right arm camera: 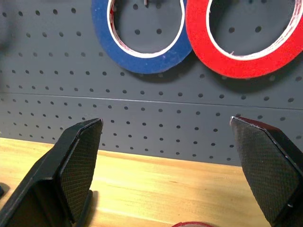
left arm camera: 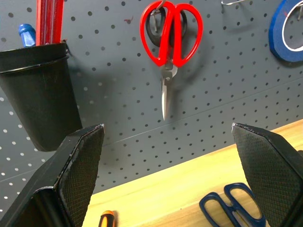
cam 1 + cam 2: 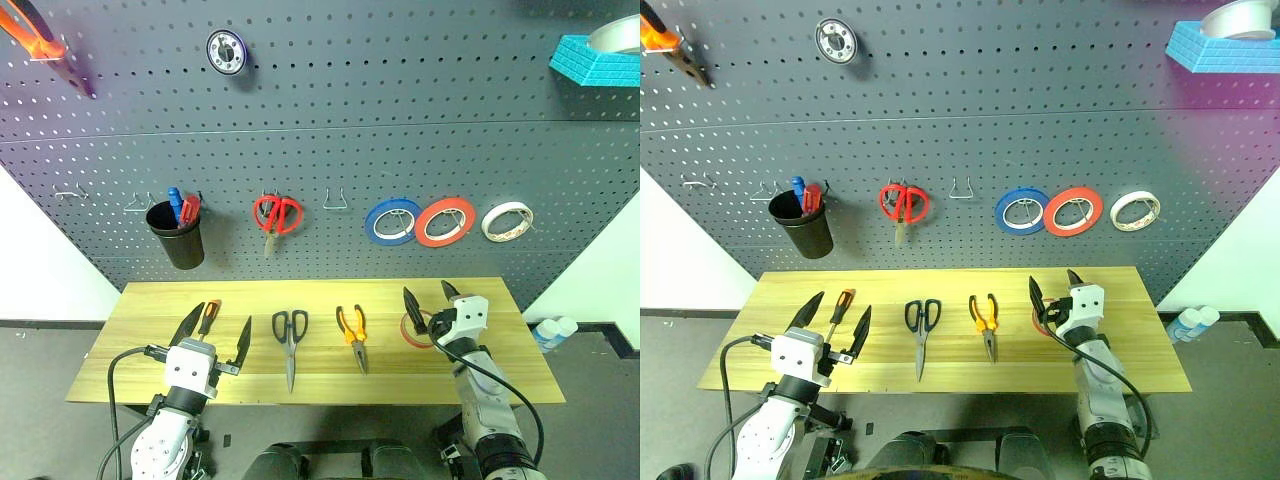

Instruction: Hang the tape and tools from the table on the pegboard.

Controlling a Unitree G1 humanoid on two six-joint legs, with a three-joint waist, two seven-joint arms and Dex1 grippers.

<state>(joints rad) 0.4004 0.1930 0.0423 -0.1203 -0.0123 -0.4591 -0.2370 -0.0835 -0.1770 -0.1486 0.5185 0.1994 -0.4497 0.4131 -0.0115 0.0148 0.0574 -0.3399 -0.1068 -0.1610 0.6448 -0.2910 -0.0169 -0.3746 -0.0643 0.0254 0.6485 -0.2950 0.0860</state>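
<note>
On the table (image 3: 130, 372) lie three tools and probably one tape (image 3: 413, 331), half hidden; both hands (image 3: 213, 338) (image 3: 429, 297) are spread, empty.

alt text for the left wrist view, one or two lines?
The open left gripper points at a dark grey pegboard above a light wood table. Red-handled scissors hang on the board beside a black cup and a blue tape roll; dark-handled scissors and a screwdriver handle lie on the table.
</note>
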